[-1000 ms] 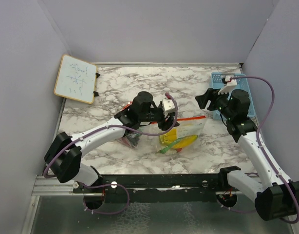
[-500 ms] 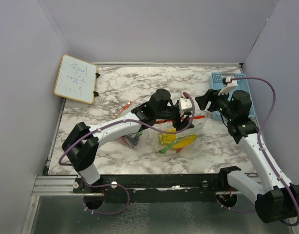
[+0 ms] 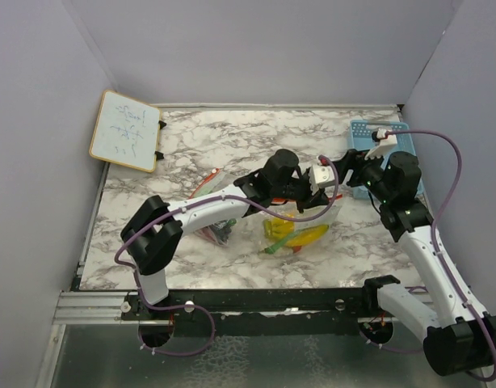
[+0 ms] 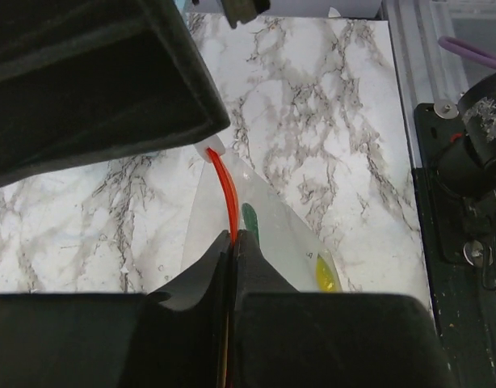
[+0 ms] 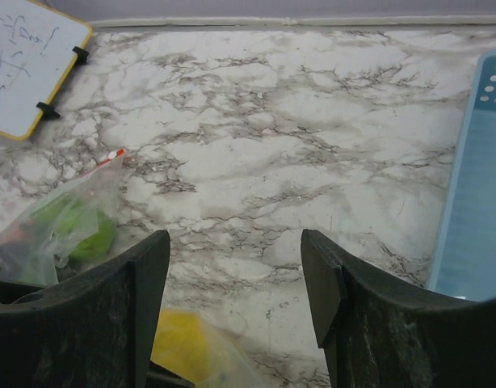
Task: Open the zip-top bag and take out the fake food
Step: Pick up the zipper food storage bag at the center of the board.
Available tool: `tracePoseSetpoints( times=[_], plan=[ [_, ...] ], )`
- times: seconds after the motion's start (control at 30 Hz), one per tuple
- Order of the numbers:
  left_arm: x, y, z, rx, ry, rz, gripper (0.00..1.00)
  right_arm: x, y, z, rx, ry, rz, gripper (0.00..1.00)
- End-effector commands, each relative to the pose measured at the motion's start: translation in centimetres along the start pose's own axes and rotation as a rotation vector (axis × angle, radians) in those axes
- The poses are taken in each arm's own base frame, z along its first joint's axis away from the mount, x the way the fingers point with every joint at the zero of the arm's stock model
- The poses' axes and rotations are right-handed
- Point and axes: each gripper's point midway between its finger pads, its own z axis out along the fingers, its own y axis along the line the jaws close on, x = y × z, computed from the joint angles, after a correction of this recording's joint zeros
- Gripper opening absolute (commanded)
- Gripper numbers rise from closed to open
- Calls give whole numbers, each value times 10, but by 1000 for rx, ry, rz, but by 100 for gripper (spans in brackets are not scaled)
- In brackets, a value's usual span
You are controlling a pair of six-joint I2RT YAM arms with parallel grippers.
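A clear zip-top bag [image 3: 313, 220] lies at the table's middle, holding a yellow banana bunch [image 3: 306, 236] and green pieces of fake food [image 3: 274, 246]. My left gripper [image 3: 330, 196] reaches across to the bag's far right corner. In the left wrist view the left gripper [image 4: 233, 236] is shut on the bag's red zip strip [image 4: 224, 182]. Below it the bag [image 4: 280, 242] hangs with a green piece [image 4: 250, 218] and yellow fruit [image 4: 325, 275] inside. My right gripper [image 3: 350, 167] is open just right of that corner. Its fingers [image 5: 329, 283] hold nothing, and yellow fake food [image 5: 183, 339] shows under them.
A second clear bag [image 3: 216, 229] with green and dark pieces lies left of the first, also seen as a bag [image 5: 70, 226] in the right wrist view. A light-blue slotted basket [image 3: 363, 133] stands at the back right. A small whiteboard [image 3: 125, 129] leans at the back left.
My left arm has swept right along the top of the bag and its gripper has shut on the red zip strip. The right gripper has shifted slightly and stays open.
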Motion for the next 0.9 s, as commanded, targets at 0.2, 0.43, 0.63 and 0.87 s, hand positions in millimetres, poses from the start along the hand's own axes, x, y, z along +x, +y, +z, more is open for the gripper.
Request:
tracePoseSetpoints(
  times=[0.2, 0.43, 0.63, 0.87],
  plan=[
    [-7, -4, -58, -106, 6, 150, 0, -37, 48, -20, -249, -100, -167, 66],
    [-5, 12, -133, -184, -68, 87, 0, -7, 121, -45, -798, -169, -196, 73],
    [-16, -1, -156, -105, -148, 87, 0, 4, 141, -64, -1022, -175, -234, 73],
    [-27, -17, -152, 7, -190, 102, 0, 7, 140, -51, -1077, -156, -269, 67]
  ],
)
